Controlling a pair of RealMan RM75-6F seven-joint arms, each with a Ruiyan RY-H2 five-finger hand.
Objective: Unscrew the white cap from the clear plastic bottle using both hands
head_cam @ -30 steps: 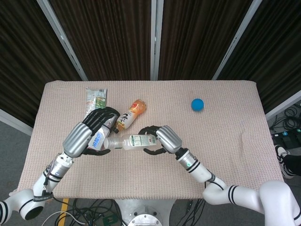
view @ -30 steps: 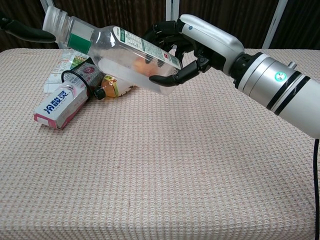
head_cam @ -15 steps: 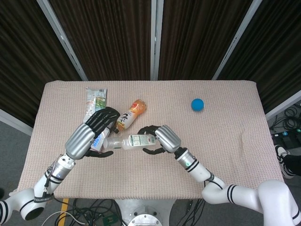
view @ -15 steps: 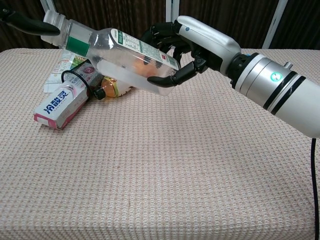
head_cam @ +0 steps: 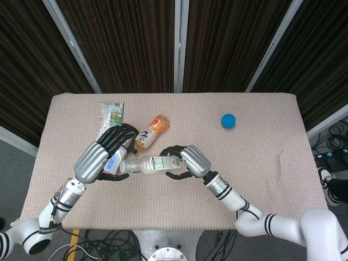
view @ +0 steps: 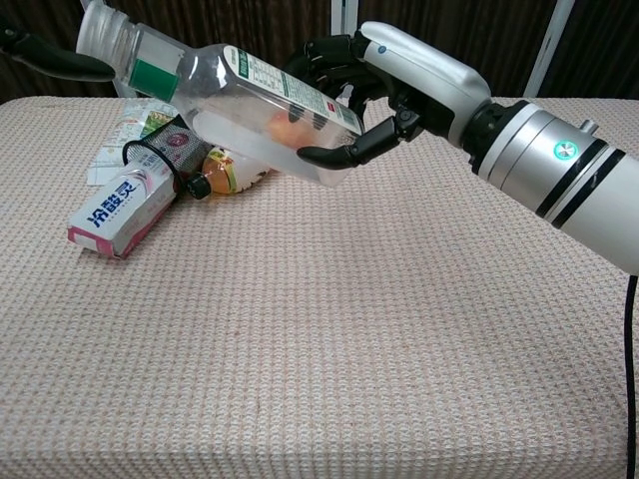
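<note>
Clear plastic bottle [view: 250, 100] held off the tabletop [head_cam: 261, 179], lying nearly level over the left half, base gripped by the right hand [view: 384, 85], neck aimed toward the robot's left. Right hand wrapped around the lower body, dark fingers [view: 339, 155] curled under and over the label; a hold that looks meant to stop the bottle from turning while the other end is worked. Open neck, no cap on it, at the raised left end, tilted slightly upward, presumably to present it to the other hand. Left hand [head_cam: 106, 152] positioned at that end in the head view, fingers partly spread and arched over the neck region; in the chest view only a dark fingertip [view: 60, 65] visible just beside the neck. Whether contact is made, or whether the neck is pinched, cannot be told. Nothing plainly held by it. Below the bottle, near the left edge of the tabletop: a pink and white carton [view: 120, 210], an orange drink bottle [head_cam: 151, 130] lying on its side, a flat green pouch [head_cam: 110, 113] toward the far left corner. Blue ball [head_cam: 228, 120] well apart toward the far right. Cap already off, by the look of it.
</note>
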